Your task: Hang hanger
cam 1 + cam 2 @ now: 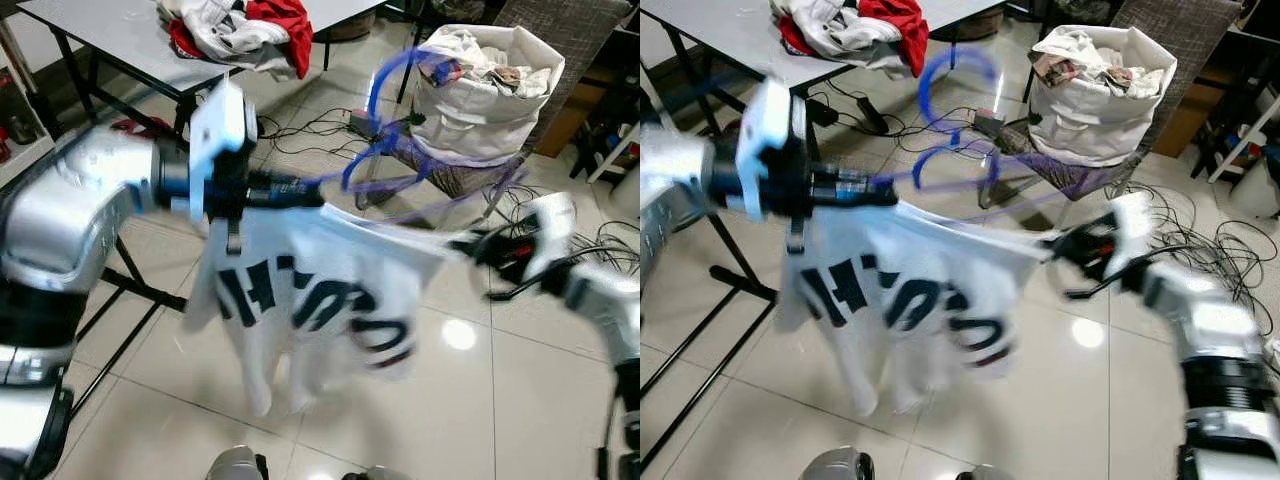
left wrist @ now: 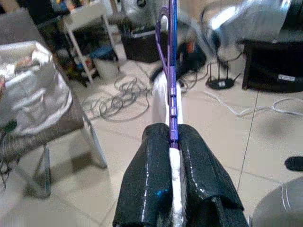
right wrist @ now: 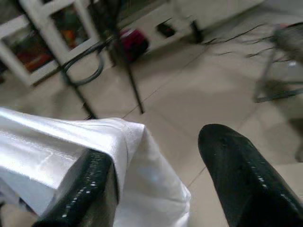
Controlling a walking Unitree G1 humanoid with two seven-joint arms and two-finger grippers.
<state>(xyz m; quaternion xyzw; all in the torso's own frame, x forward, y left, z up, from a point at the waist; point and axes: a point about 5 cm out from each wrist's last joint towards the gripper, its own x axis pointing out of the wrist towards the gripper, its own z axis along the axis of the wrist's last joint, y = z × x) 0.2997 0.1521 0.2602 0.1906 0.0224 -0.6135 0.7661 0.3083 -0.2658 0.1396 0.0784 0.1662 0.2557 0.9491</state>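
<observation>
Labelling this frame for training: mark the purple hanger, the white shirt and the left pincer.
purple hanger [image 1: 385, 70]: left eye view, on its hook's curve.
white shirt [image 1: 330, 290]: left eye view, on the printed front.
left pincer [image 2: 171, 142]: left wrist view, between the fingertips, shut on the hanger.

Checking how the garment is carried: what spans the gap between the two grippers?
In the left eye view, the white T-shirt on the purple hanger stretches from the left gripper to the right gripper.
</observation>
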